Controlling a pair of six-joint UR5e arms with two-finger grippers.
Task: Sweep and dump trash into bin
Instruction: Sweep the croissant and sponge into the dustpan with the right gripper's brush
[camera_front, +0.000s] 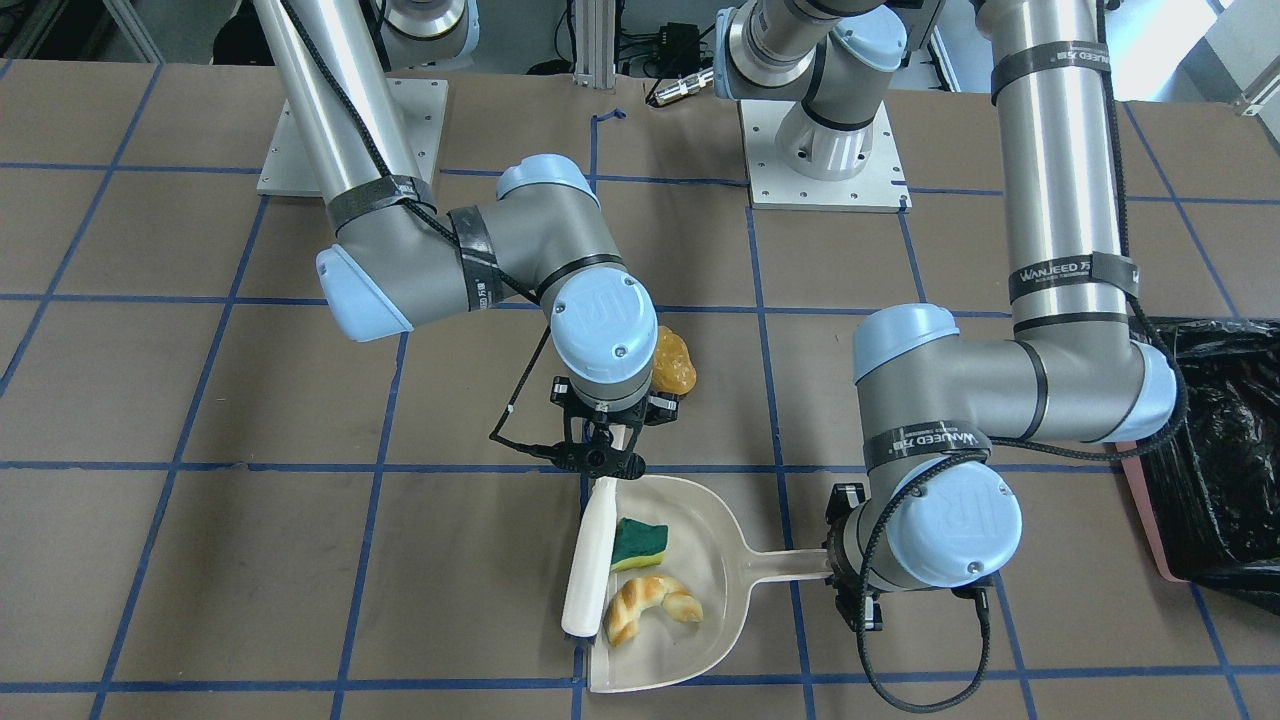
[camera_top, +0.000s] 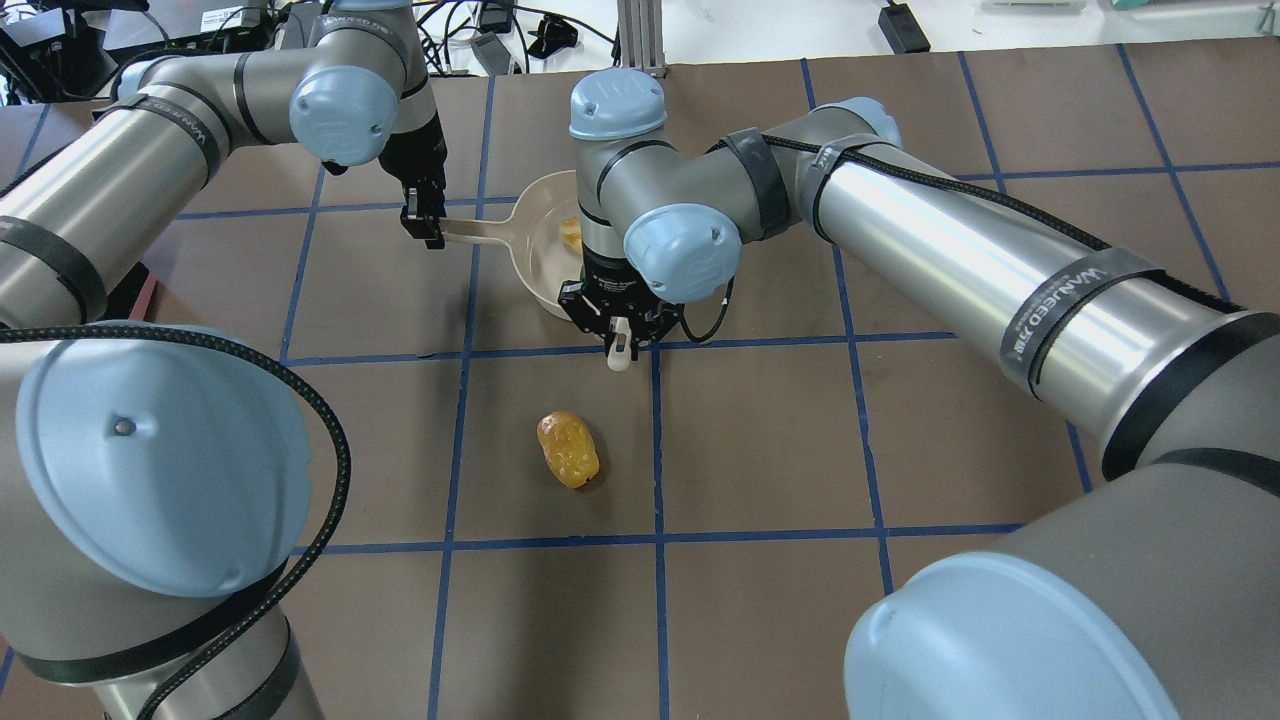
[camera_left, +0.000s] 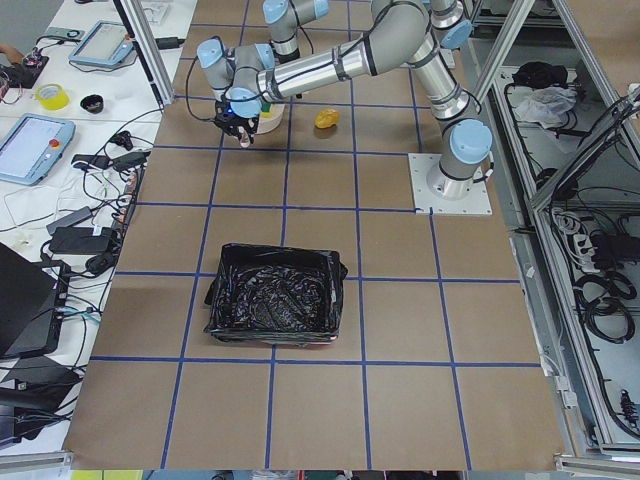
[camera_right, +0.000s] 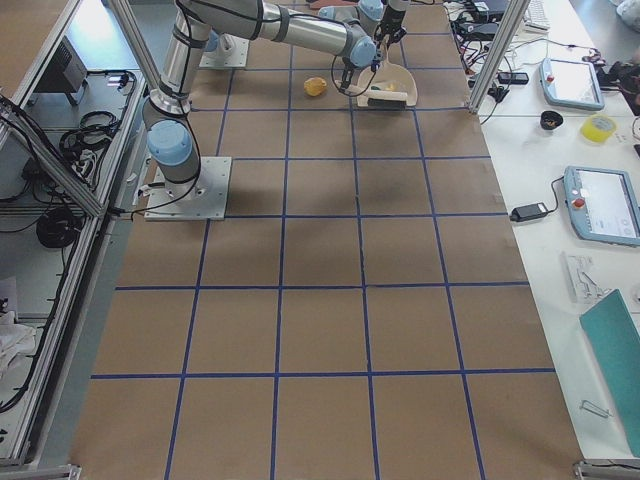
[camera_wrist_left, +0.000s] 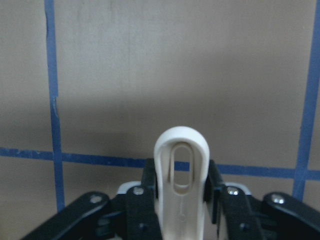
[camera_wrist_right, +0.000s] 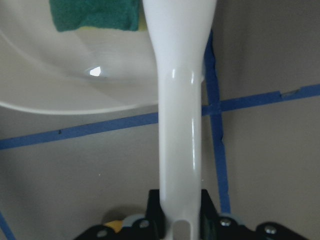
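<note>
The right claw is clamped on the top of a white brush, its fingers pressed against both sides of the handle. The brush slants down across the open mouth of a beige dustpan that is held up off the table. The left claw is closed on the end of the dustpan's handle, whose looped tip pokes out past the fingers in the left wrist view.

Two pieces of trash lie inside the pan, just beside the brush: a green-topped sponge and, nearer the bristle end, a curved bread roll. The potato sits alone on the table outside the pan, on the robot's side of it. The bin, lined with a black bag, stands at the table's end on the robot's left, well apart from the pan.
</note>
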